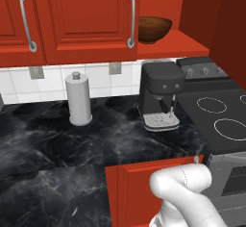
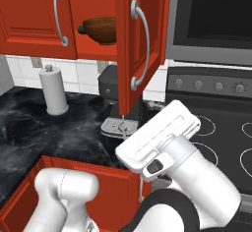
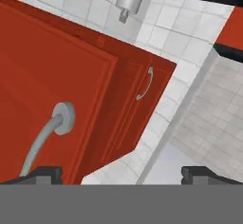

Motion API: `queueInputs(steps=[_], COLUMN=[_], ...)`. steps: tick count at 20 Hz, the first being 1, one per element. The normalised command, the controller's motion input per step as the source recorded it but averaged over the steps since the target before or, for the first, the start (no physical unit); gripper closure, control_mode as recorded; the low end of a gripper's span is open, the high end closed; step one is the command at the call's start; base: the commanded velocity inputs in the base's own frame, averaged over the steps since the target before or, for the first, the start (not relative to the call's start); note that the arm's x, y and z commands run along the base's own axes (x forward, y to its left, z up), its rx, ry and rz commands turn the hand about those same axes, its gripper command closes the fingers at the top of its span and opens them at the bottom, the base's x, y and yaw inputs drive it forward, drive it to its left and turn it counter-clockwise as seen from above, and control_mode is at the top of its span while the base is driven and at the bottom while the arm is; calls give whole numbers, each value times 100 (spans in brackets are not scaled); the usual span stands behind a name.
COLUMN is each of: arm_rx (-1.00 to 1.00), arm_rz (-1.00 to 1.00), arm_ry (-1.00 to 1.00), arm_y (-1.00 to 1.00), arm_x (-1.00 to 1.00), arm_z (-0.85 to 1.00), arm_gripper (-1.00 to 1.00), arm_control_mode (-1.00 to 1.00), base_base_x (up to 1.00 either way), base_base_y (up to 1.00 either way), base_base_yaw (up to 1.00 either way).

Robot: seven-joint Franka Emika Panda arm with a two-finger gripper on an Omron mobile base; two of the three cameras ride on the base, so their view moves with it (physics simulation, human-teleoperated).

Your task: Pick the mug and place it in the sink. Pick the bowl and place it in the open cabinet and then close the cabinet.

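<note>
The dark brown wooden bowl (image 1: 153,29) (image 2: 101,29) rests on the red shelf of the open upper cabinet (image 1: 185,41). The cabinet's door (image 2: 142,44) stands swung out, its curved silver handle (image 2: 141,46) facing the arm. My white hand (image 2: 160,135) hangs below and in front of that door, well under the bowl. In the hand view my gripper (image 3: 123,174) is open, its fingertips (image 3: 45,173) far apart with nothing between them, close to a red door with a silver handle (image 3: 47,135). The mug and the sink are out of view.
A black coffee machine (image 1: 161,94) and a white paper towel roll (image 1: 78,98) stand on the black marble counter (image 1: 57,154). A black stove (image 1: 221,118) lies to the right. A lower red cabinet (image 1: 139,187) sits just in front of the arm.
</note>
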Motion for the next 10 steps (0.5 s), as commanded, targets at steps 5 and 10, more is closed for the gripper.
queueInputs(steps=[5,10], arm_rx=[27,20], arm_rz=[0,0], arm_ry=[-7,0], arm_y=[-9,-46], arm_x=[69,55], arm_z=[0,0], arm_gripper=[-100,-100], arm_control_mode=[-100,-100], base_base_x=[0,0], base_base_y=[0,0], base_base_yaw=[0,0])
